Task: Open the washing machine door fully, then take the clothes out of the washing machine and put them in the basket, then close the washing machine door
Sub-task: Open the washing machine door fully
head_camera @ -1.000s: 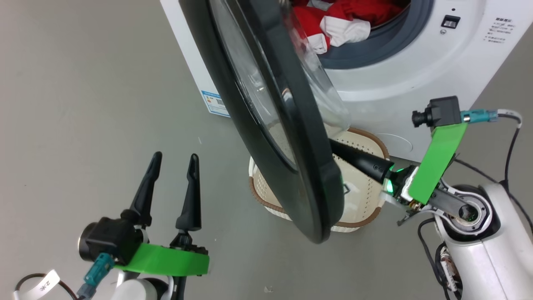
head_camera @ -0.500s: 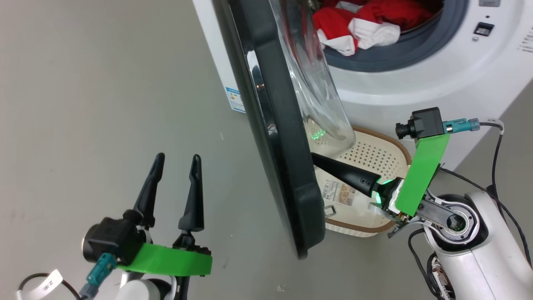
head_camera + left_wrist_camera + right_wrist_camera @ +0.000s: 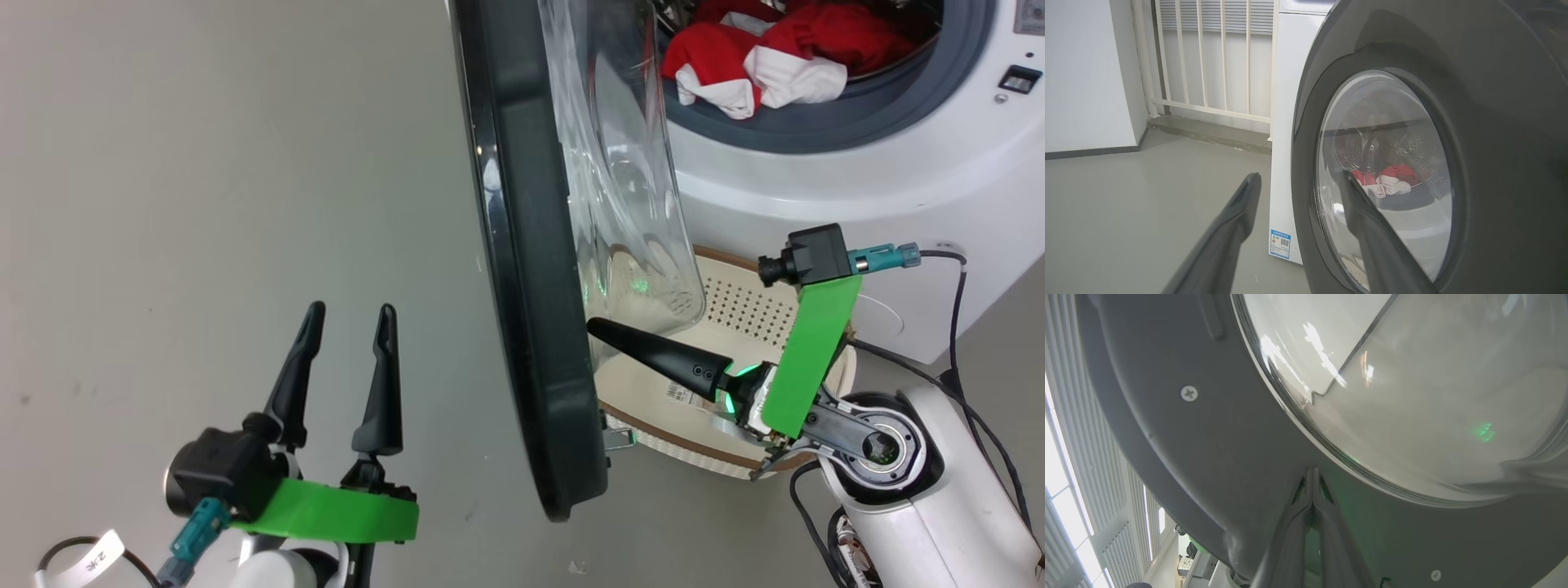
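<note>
Black-rimmed washing machine door (image 3: 531, 286) stands edge-on at centre frame, swung well open. Red-and-white clothes (image 3: 767, 57) are heaped inside the white washing machine (image 3: 857, 188), upper right. The cream basket (image 3: 743, 306) sits just below, partly behind the door's glass.

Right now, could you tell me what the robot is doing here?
The robot is opening the washing machine door: its shut right claw is set against the door's inner rim, and the door stands partly open. The left claw hangs open, clear of it. The clothes lie inside the washing machine; the basket waits on the floor below.
</note>
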`<state>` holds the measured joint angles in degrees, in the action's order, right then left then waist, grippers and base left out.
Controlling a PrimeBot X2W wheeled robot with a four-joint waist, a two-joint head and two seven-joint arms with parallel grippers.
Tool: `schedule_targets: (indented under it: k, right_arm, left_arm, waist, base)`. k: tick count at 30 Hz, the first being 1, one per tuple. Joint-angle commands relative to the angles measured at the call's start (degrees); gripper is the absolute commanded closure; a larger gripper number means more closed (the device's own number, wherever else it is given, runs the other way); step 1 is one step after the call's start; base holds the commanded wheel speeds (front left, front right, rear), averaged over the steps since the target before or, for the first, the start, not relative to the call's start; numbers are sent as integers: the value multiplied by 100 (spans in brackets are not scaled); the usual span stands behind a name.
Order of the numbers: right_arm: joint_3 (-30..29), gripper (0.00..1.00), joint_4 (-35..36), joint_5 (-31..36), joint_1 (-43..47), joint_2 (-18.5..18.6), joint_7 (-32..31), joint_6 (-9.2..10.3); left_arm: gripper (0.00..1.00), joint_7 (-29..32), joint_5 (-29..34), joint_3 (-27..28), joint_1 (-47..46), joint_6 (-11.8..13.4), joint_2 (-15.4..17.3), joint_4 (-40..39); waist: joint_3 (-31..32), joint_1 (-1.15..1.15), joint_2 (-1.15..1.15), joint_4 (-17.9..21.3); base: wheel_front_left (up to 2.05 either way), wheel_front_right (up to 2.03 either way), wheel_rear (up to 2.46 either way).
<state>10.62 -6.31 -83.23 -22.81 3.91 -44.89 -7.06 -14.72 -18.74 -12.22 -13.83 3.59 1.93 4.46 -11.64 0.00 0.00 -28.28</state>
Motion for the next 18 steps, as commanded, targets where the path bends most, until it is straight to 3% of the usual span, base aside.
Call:
schedule_targets:
  k: [1,18]
  right_arm:
    - [214,100,211,-96,11,-103,-31,-43]
    - [318,100,197,-143,50,-103,1,-43]
  left_arm:
    - [0,-28,-27,174,50,52,95,-170]
    - [0,-28,-189,180,98,111,95,-214]
  waist:
    - [3,0,0,-64]
    - [30,0,0,-308]
  base:
    - [0,0,0]
    - [0,0,0]
